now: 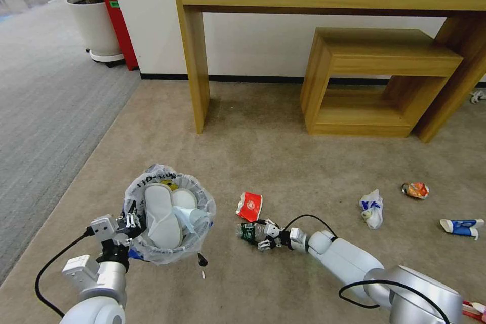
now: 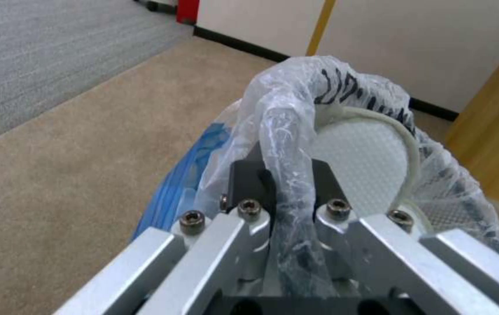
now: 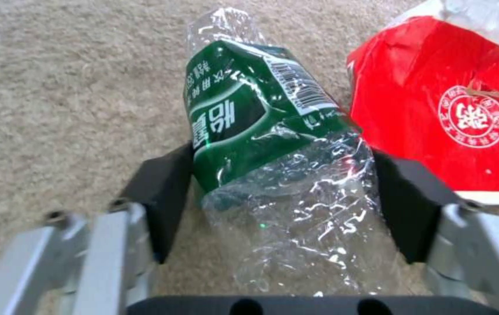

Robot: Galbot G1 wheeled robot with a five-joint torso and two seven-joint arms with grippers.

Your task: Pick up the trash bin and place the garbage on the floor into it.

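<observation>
Presently, the left gripper (image 1: 132,223) is clamped on the rim of the small round dark-blue trash bin (image 1: 139,254), its jaws pressed together over a fold of the clear plastic liner bag printed with black letters (image 2: 296,144). In the left wrist view the black pads (image 2: 248,180) pinch the bunched plastic between them. One bin is present, held at the left of the beige short-pile carpet floor (image 1: 273,152). Inside it lie two white slippers (image 1: 162,212), soles showing, with a pale blue tissue (image 1: 191,217) at the rim beside them.

Just beside the bin's right edge, one small dark item and one small pale sliver (image 1: 203,274) lie on the carpet; their nature cannot be told.

Centre: one flattened red paper cup with a white round emblem (image 1: 249,206) lies on the carpet. Just beside it lies one crushed clear plastic bottle with a green label (image 1: 249,232). The right gripper (image 1: 264,236) sits low at the carpet with its jaws apart and the bottle lying between them; in the right wrist view the black pads (image 3: 165,199) stand against either side of the bottle's crumpled body, though firm clamping cannot be confirmed.

Right: well apart from the grippers, one white wrapper with blue print (image 1: 372,208), one orange snack wrapper (image 1: 416,190) and one blue-white carton (image 1: 461,226) lie singly on the carpet.
</observation>
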